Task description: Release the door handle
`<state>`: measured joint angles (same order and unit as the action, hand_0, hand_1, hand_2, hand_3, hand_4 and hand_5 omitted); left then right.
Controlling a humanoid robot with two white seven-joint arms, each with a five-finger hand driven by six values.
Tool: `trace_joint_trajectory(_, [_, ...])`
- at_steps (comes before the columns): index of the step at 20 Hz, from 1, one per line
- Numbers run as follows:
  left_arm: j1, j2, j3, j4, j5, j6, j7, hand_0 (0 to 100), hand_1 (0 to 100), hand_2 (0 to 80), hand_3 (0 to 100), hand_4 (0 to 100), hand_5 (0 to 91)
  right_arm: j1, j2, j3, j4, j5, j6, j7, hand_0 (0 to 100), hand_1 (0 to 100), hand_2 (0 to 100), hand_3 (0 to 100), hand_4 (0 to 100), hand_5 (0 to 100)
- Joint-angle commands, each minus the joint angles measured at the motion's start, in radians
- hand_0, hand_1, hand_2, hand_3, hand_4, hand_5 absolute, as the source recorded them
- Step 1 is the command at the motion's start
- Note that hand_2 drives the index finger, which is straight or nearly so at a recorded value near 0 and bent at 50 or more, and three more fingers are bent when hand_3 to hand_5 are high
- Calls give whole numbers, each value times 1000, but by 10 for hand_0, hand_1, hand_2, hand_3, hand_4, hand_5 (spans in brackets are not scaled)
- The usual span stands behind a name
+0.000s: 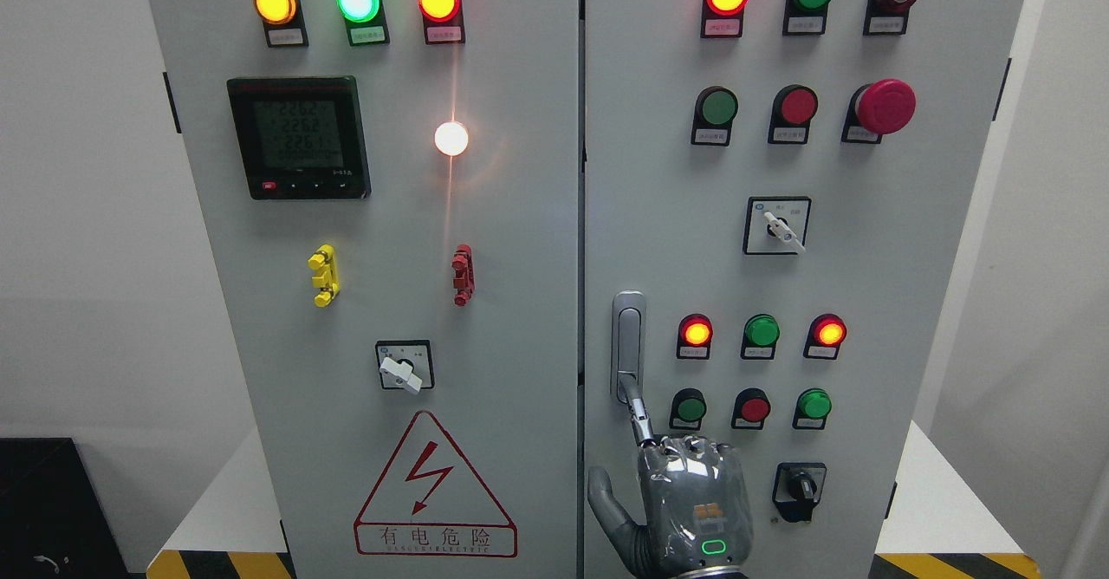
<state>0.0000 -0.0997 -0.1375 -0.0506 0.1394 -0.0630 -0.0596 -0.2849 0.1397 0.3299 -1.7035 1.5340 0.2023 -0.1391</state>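
Low on the right cabinet door [866, 258], 1 finger of a hand [693, 497] hooks the bottom of the door handle [627, 345]; the other fingers look curled, holding nothing. Release has not begun: that finger stays hooked. Its arm is cut off, but it is the right hand.

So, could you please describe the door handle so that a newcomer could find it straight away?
Look at the grey electrical cabinet's right door. Along its left edge, about mid-height, left of the lit red indicator lamp, sits the door handle. It is the only tall, silver metal piece there; everything near it is a round coloured lamp or button, and a robot hand reaches up to it.
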Motion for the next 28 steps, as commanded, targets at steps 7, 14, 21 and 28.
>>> trace_joint_trajectory(7, [20,0,-1,0,0,0,0,120,556,0,0,0,0,7,1,0,10,0,3,4,516,287,0,1000,1000,1000])
trace_joint_trajectory(14, [20,0,-1,0,0,0,0,120,556,0,0,0,0,9,1,0,10,0,3,4,515,287,0,1000,1000,1000])
trace_joint_trajectory(21, [20,0,1,0,0,0,0,120,556,0,0,0,0,18,1,0,12,-2,5,4,514,289,0,1000,1000,1000])
trace_joint_trajectory(28, [20,0,1,0,0,0,0,120,556,0,0,0,0,18,1,-3,18,-2,3,6,513,289,0,1000,1000,1000])
